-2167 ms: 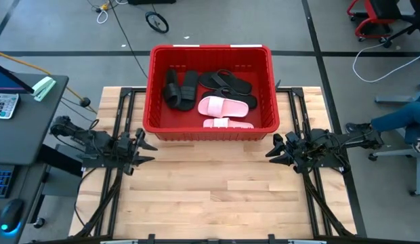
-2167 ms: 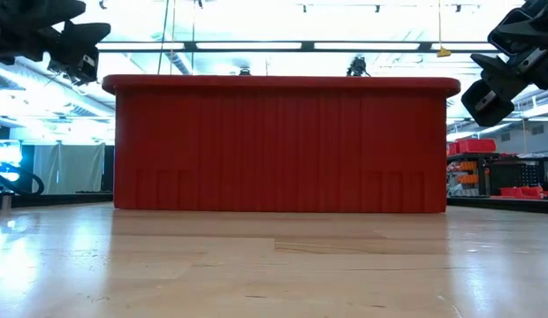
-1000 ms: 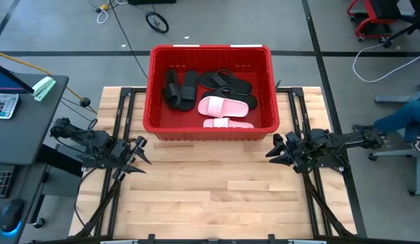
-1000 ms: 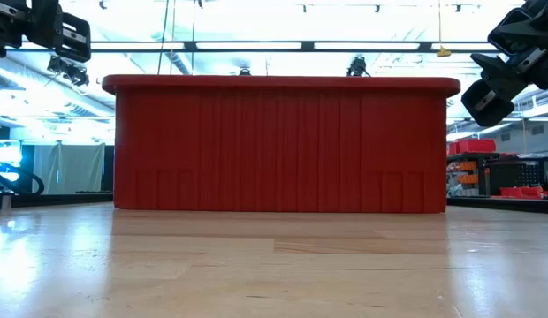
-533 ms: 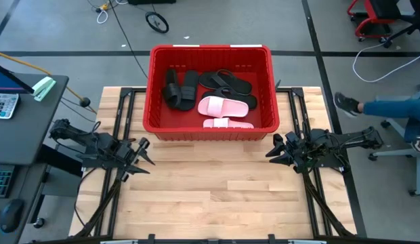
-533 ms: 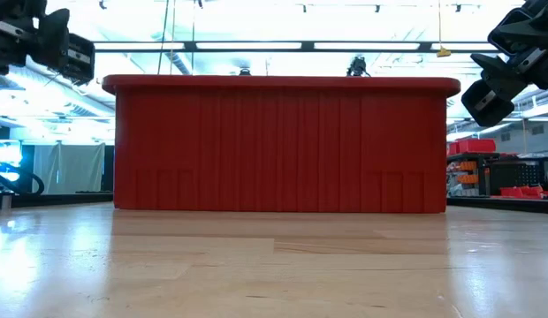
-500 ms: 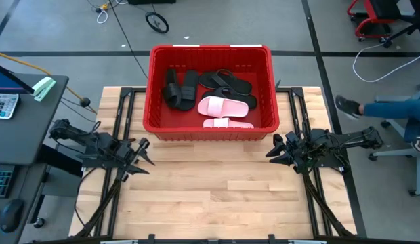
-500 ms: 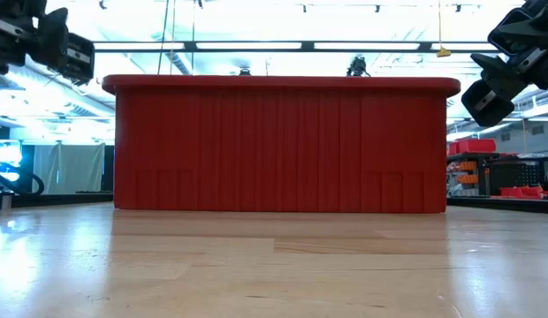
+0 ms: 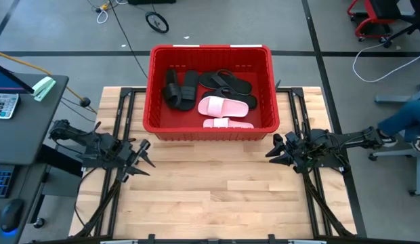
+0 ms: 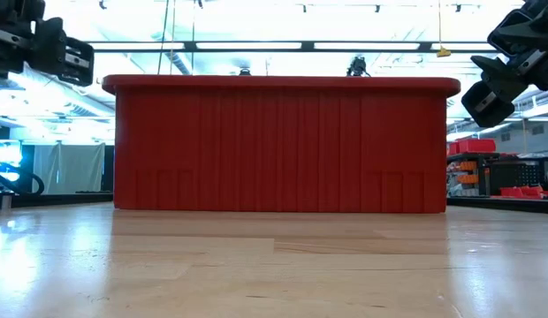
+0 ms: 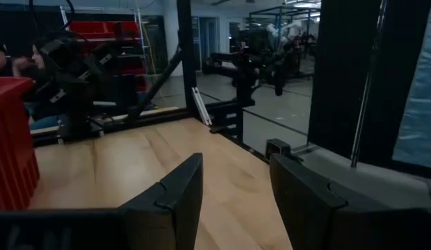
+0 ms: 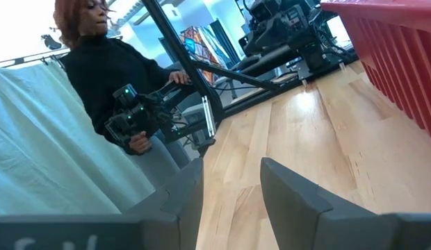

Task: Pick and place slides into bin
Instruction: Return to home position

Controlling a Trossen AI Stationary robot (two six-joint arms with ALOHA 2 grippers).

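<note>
The red bin (image 9: 210, 88) stands at the table's far middle; its near wall fills the low view (image 10: 283, 146). Inside lie two black wide-strap slides (image 9: 179, 88), two black flip-flops (image 9: 227, 83) and two pale pink slides (image 9: 222, 106), one of them on edge by the near wall (image 9: 227, 123). My left gripper (image 9: 143, 154) is open and empty above the table's left side, near the bin's near left corner. My right gripper (image 9: 272, 148) is open and empty above the table's right side, near the bin's near right corner.
Bare wooden table (image 9: 210, 196) lies in front of the bin. A desk with a calculator (image 9: 3, 105) stands left of the table. A person holding a controller (image 12: 125, 90) shows beyond the table in the right wrist view. A person's leg (image 9: 403, 122) is at the right.
My left gripper has drifted a little toward the table's near edge, staying open and empty. The person's leg at the right has shifted. The bin and the slides lie as before.
</note>
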